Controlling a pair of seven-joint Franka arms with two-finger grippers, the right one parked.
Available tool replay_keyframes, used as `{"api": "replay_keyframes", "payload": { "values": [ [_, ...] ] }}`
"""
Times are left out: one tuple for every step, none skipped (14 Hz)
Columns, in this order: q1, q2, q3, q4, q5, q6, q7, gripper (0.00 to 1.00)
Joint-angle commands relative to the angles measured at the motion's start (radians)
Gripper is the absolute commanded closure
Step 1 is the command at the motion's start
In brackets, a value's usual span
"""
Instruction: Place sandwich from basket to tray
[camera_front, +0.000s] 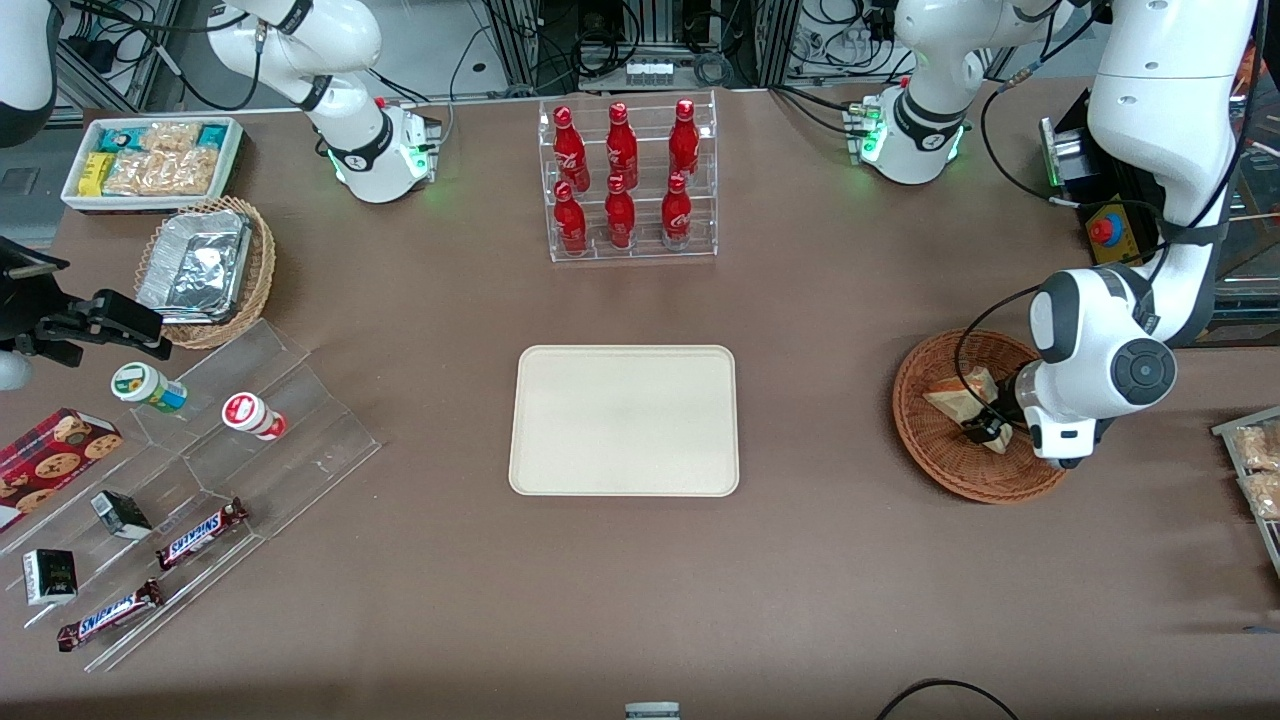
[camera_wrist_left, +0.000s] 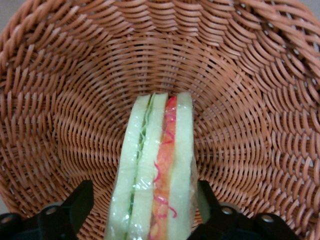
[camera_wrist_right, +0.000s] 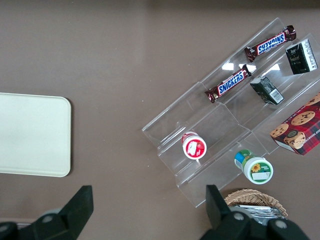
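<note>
Down inside the basket (camera_front: 935, 450) toward the working arm's end of the worktop (camera_front: 820, 580): the tool (camera_front: 985, 428), one finger (camera_wrist_left: 75, 205) on each side of the sandwich (camera_wrist_left: 155, 170), apart from it. In mid-worktop, well apart from the basket: the tray (camera_front: 624, 420). Farther from the front camera than the tray: the bottle rack (camera_front: 628, 180).
</note>
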Motion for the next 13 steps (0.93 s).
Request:
{"api": "replay_keyframes", "payload": {
  "values": [
    [-0.007, -0.005, -0.001, -0.02, -0.011, 0.004, -0.001, 0.31],
    [-0.006, -0.007, -0.001, -0.021, -0.011, 0.003, 0.002, 0.45],
    [-0.006, -0.007, -0.001, -0.02, -0.011, -0.002, 0.002, 0.56],
    [-0.004, -0.01, -0.001, -0.018, -0.011, -0.011, 0.004, 0.67],
    [-0.003, -0.015, -0.001, -0.012, -0.011, -0.035, 0.004, 0.8],
    [-0.003, -0.034, -0.002, 0.002, -0.011, -0.071, 0.004, 0.91],
    [-0.003, -0.053, -0.002, 0.018, -0.011, -0.112, 0.005, 0.92],
    [-0.009, -0.074, -0.004, 0.04, -0.009, -0.16, 0.005, 0.91],
    [-0.015, -0.093, -0.007, 0.058, -0.009, -0.19, 0.004, 0.91],
    [-0.044, -0.104, -0.01, 0.075, -0.008, -0.204, 0.004, 0.91],
    [-0.085, -0.104, -0.01, 0.104, -0.006, -0.214, 0.004, 0.91],
    [-0.125, -0.095, -0.01, 0.133, 0.002, -0.223, 0.007, 0.91],
    [-0.164, -0.087, -0.01, 0.159, 0.005, -0.221, 0.01, 0.91]
  ]
}}
